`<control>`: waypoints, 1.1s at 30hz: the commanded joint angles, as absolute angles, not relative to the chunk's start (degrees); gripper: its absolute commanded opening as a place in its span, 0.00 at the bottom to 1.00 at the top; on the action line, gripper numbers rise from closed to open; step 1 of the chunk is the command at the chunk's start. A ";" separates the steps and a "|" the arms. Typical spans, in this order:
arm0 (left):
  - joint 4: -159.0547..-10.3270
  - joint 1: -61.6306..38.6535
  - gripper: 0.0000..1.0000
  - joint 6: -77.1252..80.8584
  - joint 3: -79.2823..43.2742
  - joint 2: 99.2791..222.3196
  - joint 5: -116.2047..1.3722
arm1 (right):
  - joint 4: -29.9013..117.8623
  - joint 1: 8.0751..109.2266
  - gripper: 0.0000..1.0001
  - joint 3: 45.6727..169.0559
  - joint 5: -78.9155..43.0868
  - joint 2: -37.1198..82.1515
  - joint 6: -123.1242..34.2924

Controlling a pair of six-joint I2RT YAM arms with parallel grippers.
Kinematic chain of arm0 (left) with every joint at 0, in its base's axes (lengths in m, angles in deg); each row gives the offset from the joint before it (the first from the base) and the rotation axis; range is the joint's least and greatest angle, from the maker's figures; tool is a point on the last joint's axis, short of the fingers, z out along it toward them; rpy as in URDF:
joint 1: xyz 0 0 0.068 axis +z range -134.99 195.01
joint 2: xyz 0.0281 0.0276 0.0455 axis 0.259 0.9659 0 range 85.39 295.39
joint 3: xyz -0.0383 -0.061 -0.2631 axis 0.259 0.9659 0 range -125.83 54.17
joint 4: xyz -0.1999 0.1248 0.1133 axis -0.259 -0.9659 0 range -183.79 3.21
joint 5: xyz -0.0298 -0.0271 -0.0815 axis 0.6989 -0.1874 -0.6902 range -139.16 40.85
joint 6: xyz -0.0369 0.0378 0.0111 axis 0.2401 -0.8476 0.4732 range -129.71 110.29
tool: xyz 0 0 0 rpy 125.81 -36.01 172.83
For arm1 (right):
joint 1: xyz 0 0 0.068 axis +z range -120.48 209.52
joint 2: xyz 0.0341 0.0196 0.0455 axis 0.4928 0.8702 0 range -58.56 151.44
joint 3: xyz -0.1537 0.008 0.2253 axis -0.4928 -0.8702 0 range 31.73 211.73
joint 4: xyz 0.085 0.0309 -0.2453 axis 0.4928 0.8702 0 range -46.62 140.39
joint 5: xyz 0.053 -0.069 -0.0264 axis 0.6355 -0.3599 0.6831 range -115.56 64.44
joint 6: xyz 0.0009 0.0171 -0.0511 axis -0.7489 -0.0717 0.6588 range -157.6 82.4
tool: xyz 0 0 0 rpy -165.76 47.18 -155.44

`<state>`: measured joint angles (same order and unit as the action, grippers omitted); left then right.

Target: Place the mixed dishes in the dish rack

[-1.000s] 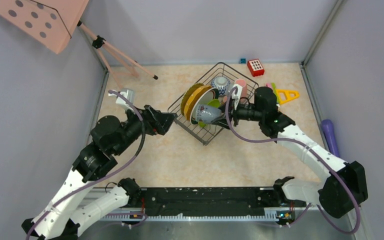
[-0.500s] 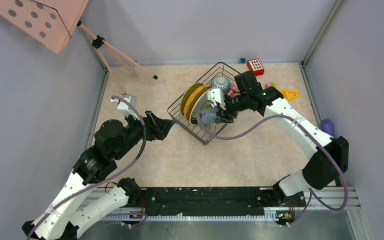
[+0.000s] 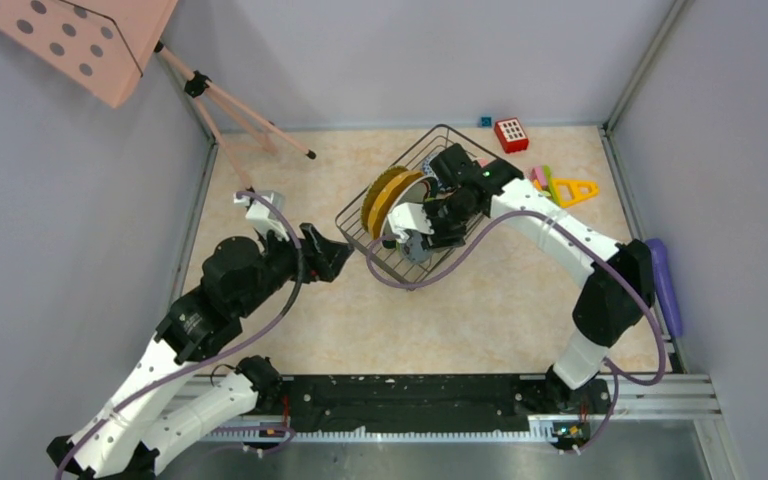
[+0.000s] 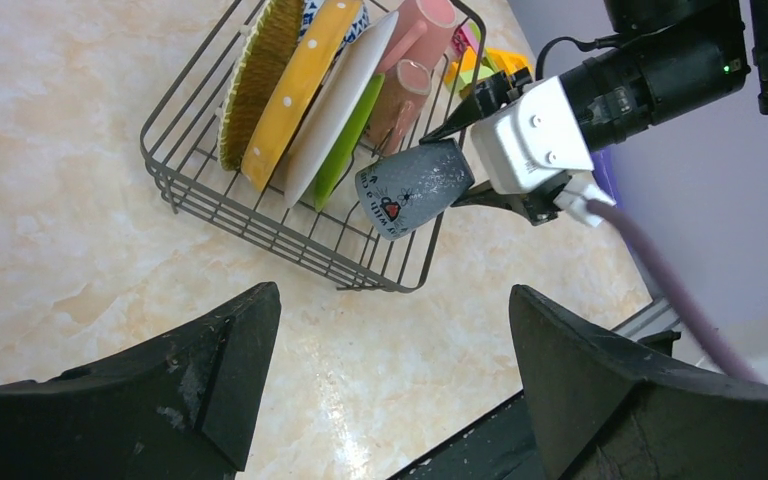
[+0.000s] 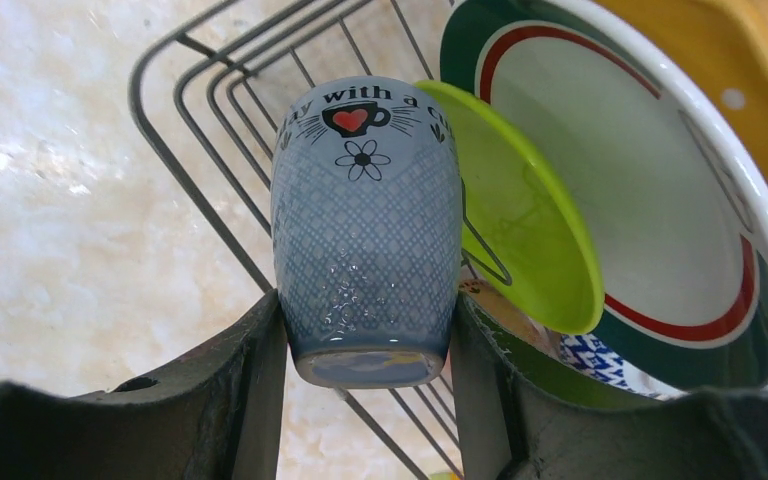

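Metal wire, dark in colour, forms the dish rack (image 3: 409, 277), which sits at an angle on the far middle of a beige marbled tabletop (image 3: 480, 320). 4 plates stand on edge in its dividers, side by side: a yellow ribbed plate (image 4: 258, 85), a yellow plate with white dots (image 4: 305, 90), a white plate with dark green rim (image 5: 650, 190) and a thin red ring, and a lime-green plate (image 5: 525, 225). Pink mugs (image 4: 400, 100) lean behind the plates, and a scrap of a blue-and-white patterned bowl (image 5: 590, 357) shows below them.

The right gripper (image 5: 370, 335) reaches over the rack from its far right side and holds the grey mug (image 5: 365, 230). Its 2 fingers (image 5: 250, 390) press on opposite sides of the mug near the base. The mug has a fine check pattern, a red heart, a small flower and black lettering near the rim. It is tilted and mostly upside down, mouth pointing away from the wrist, over the rack's near corner and just beside the lime-green plate. Whether it touches the wire cannot be told.

The left gripper (image 3: 332, 255) hovers over the tabletop just left of the rack, fingers (image 4: 190, 380) spread wide and holding nothing.

Right of the rack lie a red block (image 3: 511, 133) and a yellow triangle (image 3: 572, 188). A purple cylinder (image 3: 663, 280) rests by the right wall.
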<state>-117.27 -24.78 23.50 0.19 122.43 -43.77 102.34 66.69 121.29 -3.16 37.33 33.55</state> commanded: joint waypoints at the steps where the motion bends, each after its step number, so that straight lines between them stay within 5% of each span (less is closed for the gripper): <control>1: -115.93 -24.74 0.89 22.56 -0.97 122.66 -43.84 | 102.85 69.19 0.00 123.40 -7.66 38.62 37.31; 27: -116.06 -24.71 0.89 20.88 0.31 121.94 -42.97 | 104.69 75.92 0.00 126.01 -31.75 48.53 41.54; 29: -116.07 -24.69 0.89 20.80 0.44 121.93 -43.08 | 104.82 76.35 0.06 126.90 -32.73 49.10 40.06; 31: -115.99 -24.68 0.89 20.68 0.59 121.89 -43.46 | 105.90 76.75 0.38 128.26 -32.77 49.93 38.86; 33: -116.06 -24.70 0.89 20.53 0.64 121.93 -44.02 | 107.36 77.21 0.45 129.54 -33.01 50.90 37.91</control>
<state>-117.30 -24.78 21.60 0.30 122.63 -43.70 105.97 77.01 124.83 -25.74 49.51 40.20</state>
